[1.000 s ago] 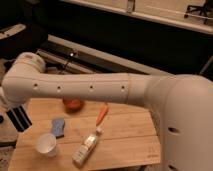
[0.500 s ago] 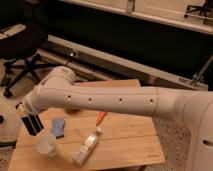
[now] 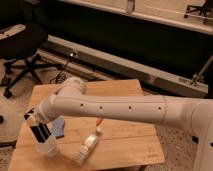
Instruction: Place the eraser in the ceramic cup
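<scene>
My gripper [image 3: 36,124] is at the left of the wooden table [image 3: 125,142], at the end of the long white arm that crosses the view. It is shut on the eraser [image 3: 40,131], a black block with light stripes that hangs upright from it. The eraser's lower end is just above the rim of the ceramic cup [image 3: 48,148], a small white round cup near the table's front left corner. I cannot tell whether the eraser touches the cup.
A blue sponge-like block [image 3: 59,126] lies just right of the gripper. A white bottle lies on its side right of the cup. An office chair [image 3: 22,47] stands back left. A dark wall with a rail runs behind the table.
The gripper with the eraser has moved right and inward, from beyond the table's left edge to just above the cup. The arm now hides the red-orange bowl.
</scene>
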Robot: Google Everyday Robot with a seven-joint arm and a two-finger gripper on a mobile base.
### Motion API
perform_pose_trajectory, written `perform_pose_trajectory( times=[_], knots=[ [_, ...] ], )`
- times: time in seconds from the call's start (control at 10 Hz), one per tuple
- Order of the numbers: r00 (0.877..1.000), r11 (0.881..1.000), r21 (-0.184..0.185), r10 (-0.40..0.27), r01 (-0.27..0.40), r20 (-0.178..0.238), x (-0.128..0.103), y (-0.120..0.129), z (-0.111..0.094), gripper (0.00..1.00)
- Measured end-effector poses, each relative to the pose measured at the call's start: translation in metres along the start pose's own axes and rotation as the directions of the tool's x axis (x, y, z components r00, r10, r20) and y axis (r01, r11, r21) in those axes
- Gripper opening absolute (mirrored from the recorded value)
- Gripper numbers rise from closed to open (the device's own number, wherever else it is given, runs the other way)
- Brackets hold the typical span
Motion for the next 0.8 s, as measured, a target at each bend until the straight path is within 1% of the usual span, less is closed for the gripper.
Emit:
perform_pose_trajectory(
  times=[0.2,0.3,0.4,0.5,0.8],
  knots=[
    [0.999,0.999,0.012,-0.035,0.035,-0.005,-0.011,-0.001,0.004,0.0],
    [0.998,0.998,0.028,-0.059,0.059,-0.01,-0.017,-0.006,0.01,0.0],
    [0.998,0.997,0.042,-0.068,0.069,-0.013,-0.019,-0.011,0.014,0.0],
    [0.997,0.994,0.067,-0.079,0.081,-0.018,-0.021,-0.018,0.019,0.0],
    [0.995,0.99,0.098,-0.096,0.097,-0.019,-0.024,-0.024,0.029,0.0]
  ],
)
